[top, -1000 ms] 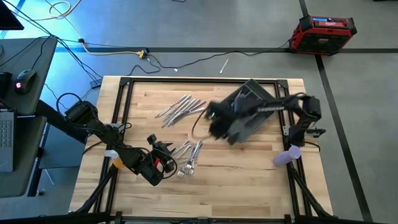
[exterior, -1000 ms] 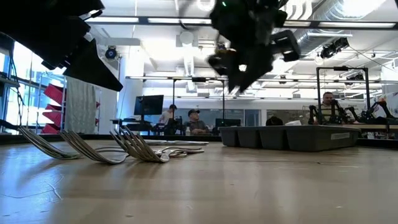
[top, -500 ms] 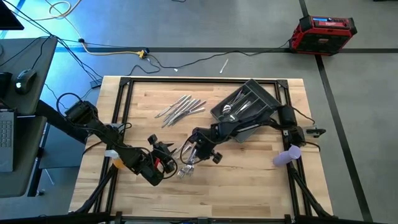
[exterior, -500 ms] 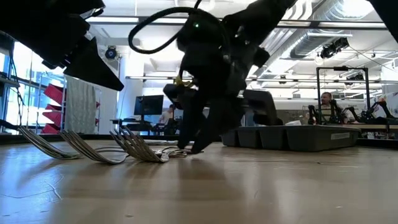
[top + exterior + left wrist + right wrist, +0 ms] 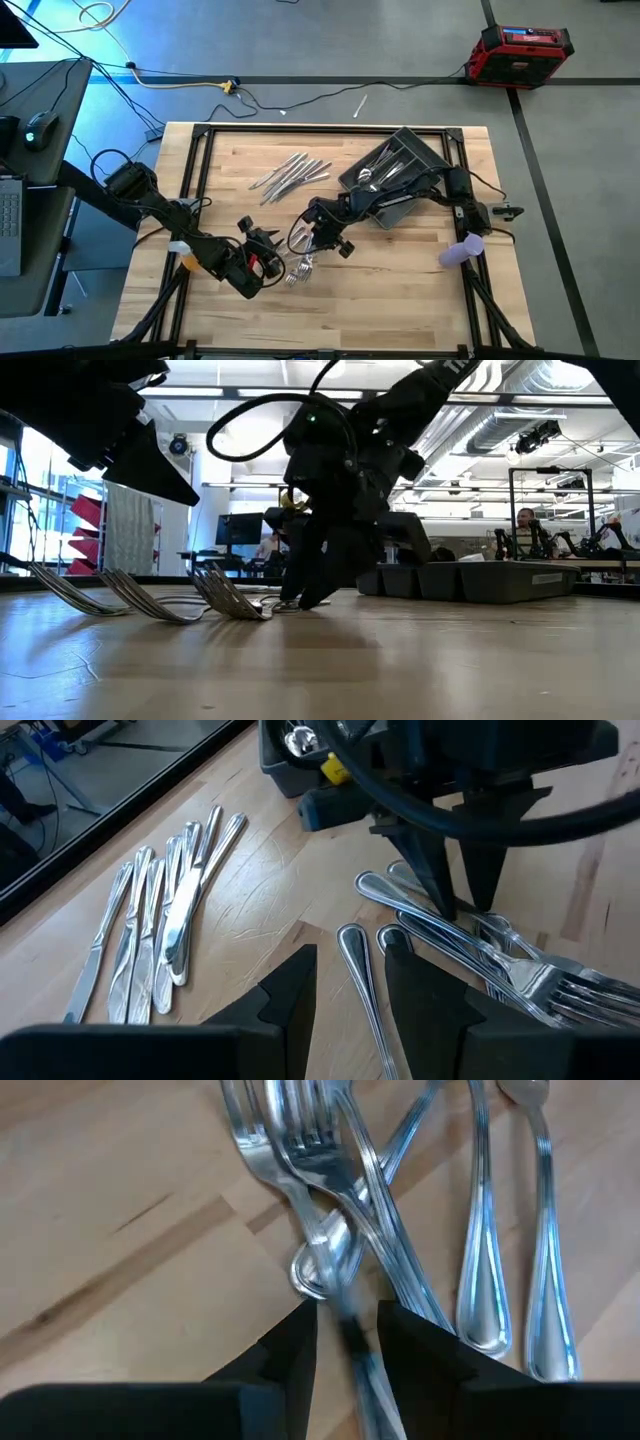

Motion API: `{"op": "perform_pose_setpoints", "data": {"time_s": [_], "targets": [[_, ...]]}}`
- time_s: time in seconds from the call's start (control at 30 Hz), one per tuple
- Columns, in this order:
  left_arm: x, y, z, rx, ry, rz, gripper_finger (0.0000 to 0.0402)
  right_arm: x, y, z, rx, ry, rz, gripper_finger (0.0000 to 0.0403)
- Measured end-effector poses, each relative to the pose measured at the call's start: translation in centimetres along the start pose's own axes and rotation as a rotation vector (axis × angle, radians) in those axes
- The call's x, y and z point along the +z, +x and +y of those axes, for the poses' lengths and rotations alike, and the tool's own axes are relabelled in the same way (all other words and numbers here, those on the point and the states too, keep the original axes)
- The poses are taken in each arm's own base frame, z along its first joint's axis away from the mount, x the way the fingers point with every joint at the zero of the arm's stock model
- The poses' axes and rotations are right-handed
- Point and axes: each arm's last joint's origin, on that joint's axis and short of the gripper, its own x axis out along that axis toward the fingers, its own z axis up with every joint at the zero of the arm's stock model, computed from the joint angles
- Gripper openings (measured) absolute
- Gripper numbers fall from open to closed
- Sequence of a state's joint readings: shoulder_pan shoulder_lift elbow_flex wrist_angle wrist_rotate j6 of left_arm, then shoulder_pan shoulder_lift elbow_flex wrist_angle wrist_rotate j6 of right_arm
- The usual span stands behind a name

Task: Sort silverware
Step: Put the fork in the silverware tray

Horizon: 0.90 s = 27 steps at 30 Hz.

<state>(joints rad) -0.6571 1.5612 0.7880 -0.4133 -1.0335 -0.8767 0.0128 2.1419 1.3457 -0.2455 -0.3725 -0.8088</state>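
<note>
Hiding part of the fork pile (image 5: 303, 262), the right hand (image 5: 318, 234) straddles one fork handle (image 5: 352, 1335); left hand (image 5: 262, 262) apart.

So the only real mover is the right arm; a second ago its right gripper (image 5: 318, 240) is a blur up over the grey tray (image 5: 425, 152), and now it's down at the pile of forks (image 5: 305, 258) near the middle of the table; half a second back it's already close to that spot, and since then it has slid slightly toward the table's far edge; in the right wrist view its fingers (image 5: 290, 1348) now sit either side of one fork handle (image 5: 345, 1285), fingertips right at the wood; whether they're actually pinching it can't be made out.
</note>
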Motion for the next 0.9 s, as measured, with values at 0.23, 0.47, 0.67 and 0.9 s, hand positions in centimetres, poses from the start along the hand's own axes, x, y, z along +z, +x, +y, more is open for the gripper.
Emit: {"op": "perform_pose_setpoints", "data": {"time_s": [0.23,0.47,0.67,0.9], "targets": [[0.0,0.0,0.0,-0.001,0.000,0.000,0.0103,-0.1,0.7,0.3,0.015,0.025,0.008,0.0069],[0.0,0.0,0.0,-0.003,0.006,0.003,0.0104,0.9,-1.4,1.5,0.073,0.120,0.057,0.0010],[0.0,0.0,0.0,-0.008,0.006,0.009,0.0104,2.3,-7.0,2.3,0.070,0.146,0.119,0.0003],[0.0,0.0,-0.1,-0.012,0.001,0.009,0.0103,0.4,-15.0,1.8,0.047,0.182,0.213,0.0001]]}}
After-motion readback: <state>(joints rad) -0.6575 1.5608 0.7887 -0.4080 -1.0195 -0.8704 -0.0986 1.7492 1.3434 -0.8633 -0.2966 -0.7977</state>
